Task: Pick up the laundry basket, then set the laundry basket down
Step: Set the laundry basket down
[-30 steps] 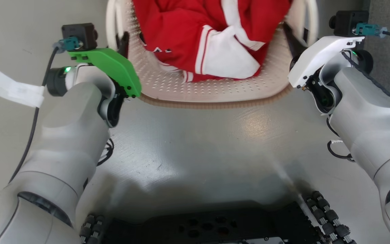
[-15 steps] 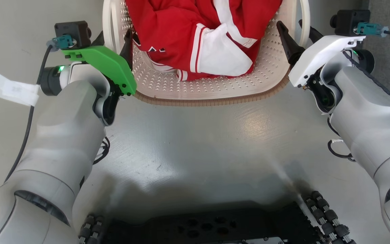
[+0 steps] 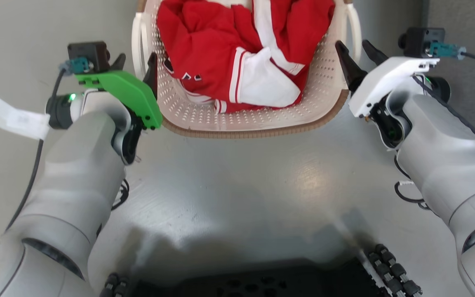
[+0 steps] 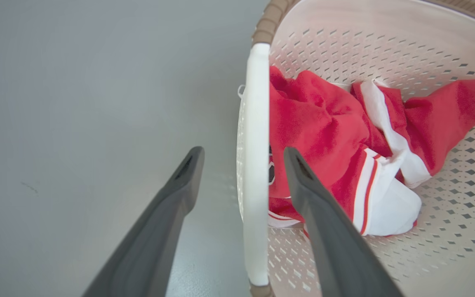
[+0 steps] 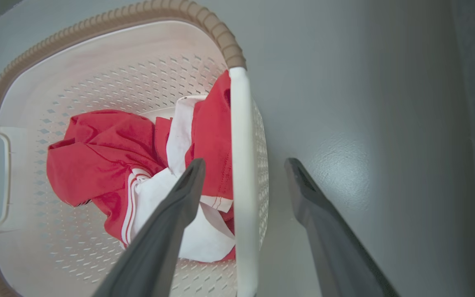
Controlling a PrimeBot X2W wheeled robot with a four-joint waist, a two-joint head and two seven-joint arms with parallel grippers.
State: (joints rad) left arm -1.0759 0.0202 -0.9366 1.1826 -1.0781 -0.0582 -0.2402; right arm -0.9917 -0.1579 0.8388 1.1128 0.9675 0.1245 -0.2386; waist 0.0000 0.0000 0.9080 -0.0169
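The laundry basket sits on the floor straight ahead of me, beyond my base, which lies nearest in the head view. A garment lies bunched inside the basket. My left end effector is at the basket's left side. Its fingers are spread to either side of the left handle, one outside the basket and the other inside over the garment, neither touching the handle. My right end effector straddles the right handle likewise. A strip of tape is attached to the cable, left of my left arm.
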